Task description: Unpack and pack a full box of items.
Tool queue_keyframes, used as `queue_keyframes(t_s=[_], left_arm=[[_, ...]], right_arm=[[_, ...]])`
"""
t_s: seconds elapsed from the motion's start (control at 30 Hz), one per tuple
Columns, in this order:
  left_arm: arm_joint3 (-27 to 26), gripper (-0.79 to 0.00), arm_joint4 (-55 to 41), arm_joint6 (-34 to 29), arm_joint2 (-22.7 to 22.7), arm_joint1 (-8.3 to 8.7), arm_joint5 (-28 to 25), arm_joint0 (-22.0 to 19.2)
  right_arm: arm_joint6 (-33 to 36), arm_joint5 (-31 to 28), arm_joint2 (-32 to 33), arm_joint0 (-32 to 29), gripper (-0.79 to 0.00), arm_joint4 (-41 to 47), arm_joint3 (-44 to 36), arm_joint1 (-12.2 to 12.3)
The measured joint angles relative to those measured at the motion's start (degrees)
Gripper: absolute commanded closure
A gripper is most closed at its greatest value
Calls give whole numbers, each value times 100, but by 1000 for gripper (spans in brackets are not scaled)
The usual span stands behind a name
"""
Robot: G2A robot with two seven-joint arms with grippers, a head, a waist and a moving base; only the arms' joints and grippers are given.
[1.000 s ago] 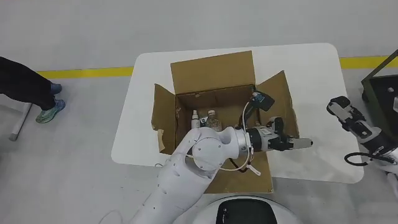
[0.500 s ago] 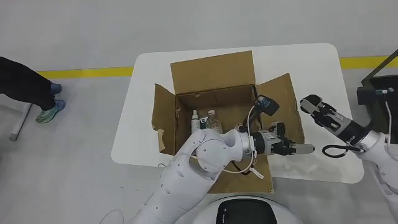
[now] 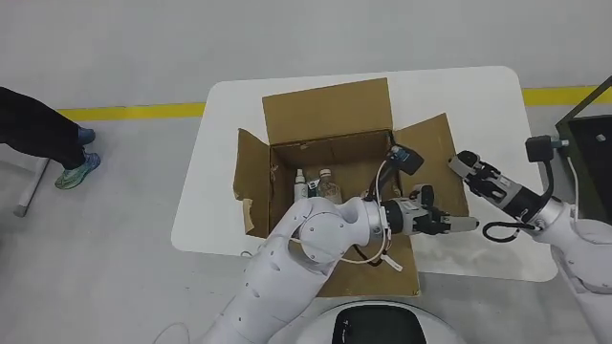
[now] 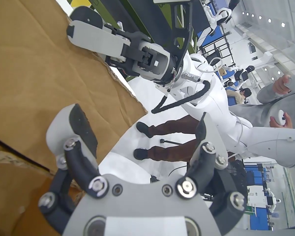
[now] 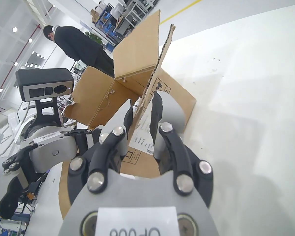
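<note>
An open cardboard box [image 3: 330,124] stands in the middle of the white table [image 3: 478,96] with its flaps spread out. Small bottles [image 3: 328,183] stand inside along its left part. My left gripper [image 3: 466,223] [image 4: 140,126] hovers open and holding nothing over the near end of the right flap [image 3: 435,148]. My right gripper [image 3: 463,164] [image 5: 141,110] is at that flap's outer edge. Its fingers [image 5: 162,109] straddle the corrugated edge [image 5: 159,57] with a gap still showing. The left wrist view shows the right gripper [image 4: 88,35] lying against the flap [image 4: 39,62].
A dark green rack [image 3: 585,148] stands just past the table's right end. The table has bare white surface to the right of the box [image 3: 497,124] and behind it. The near flap [image 3: 382,277] overhangs the table's front edge.
My right arm has swung in from the table's right end to the right flap's edge. The left gripper has stayed over the flap, shifting only slightly.
</note>
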Motion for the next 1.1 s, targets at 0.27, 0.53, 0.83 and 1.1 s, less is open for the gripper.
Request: queue_keyframes(t_s=[0.27,0.53,0.83,1.1], left_arm=[[-159,-785,116,54,-270,73,19,108],[-836,-785,958,-168,-792,271,44,385],[-1419,-785,1819,-415,-1027,411,46,585],[-1613,-785,2344,-522,-1269,519,65,809]], right_arm=[[-401,8,-57,-54,0,63,99,-30],[-721,28,-67,-315,0,42,53,-57],[-762,47,-244,-308,0,-107,157,-81],[-728,33,-278,-242,-12,-152,275,-87]])
